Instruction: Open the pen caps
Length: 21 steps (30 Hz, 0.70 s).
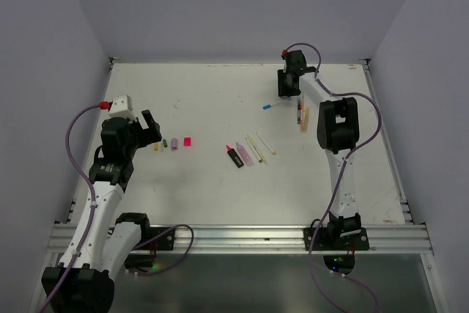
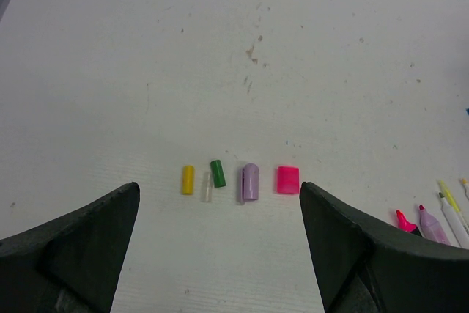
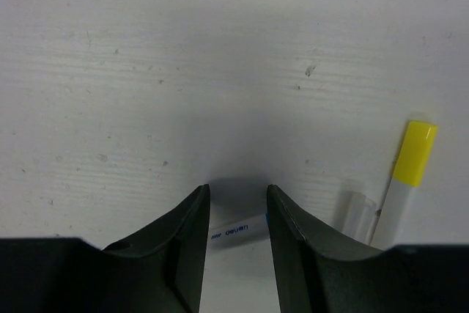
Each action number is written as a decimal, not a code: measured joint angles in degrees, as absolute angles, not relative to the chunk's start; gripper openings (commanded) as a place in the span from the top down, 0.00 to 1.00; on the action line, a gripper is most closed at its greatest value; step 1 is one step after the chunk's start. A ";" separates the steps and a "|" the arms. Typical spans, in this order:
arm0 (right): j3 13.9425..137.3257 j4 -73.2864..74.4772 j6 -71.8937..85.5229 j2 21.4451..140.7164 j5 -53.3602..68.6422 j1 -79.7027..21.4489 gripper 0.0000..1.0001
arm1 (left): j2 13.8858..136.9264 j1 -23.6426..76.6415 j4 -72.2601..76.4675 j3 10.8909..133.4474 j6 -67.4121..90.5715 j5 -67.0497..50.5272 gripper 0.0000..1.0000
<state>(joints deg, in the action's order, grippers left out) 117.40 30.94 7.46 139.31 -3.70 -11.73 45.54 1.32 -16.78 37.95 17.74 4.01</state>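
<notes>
Right gripper (image 3: 238,192) hangs half-closed over the pen (image 3: 236,232) (pinching it? can't tell), a shallow bite could skid it; left gripper (image 2: 218,185) is spread wide.

Smooth plastic pen caps (image 2: 250,182) lie on a matt, scuffed, faintly grained white table (image 2: 220,49).

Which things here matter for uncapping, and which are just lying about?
Job: row of short plastic caps, yellow to pink; cluster of slim pens mid-table; white blue-ended pen; yellow-capped white pen.
Lying about: purple cables; silver metal rail.
</notes>
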 measured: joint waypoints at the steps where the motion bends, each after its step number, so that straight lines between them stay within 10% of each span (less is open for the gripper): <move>1: 116.57 30.50 7.62 138.78 -3.90 -11.73 0.60 | 45.54 1.32 -16.78 37.95 17.74 3.95 0.07; 21: 91.35 29.10 12.32 122.19 -1.85 -11.70 0.57 | 45.04 1.32 -16.75 37.69 17.37 3.14 0.07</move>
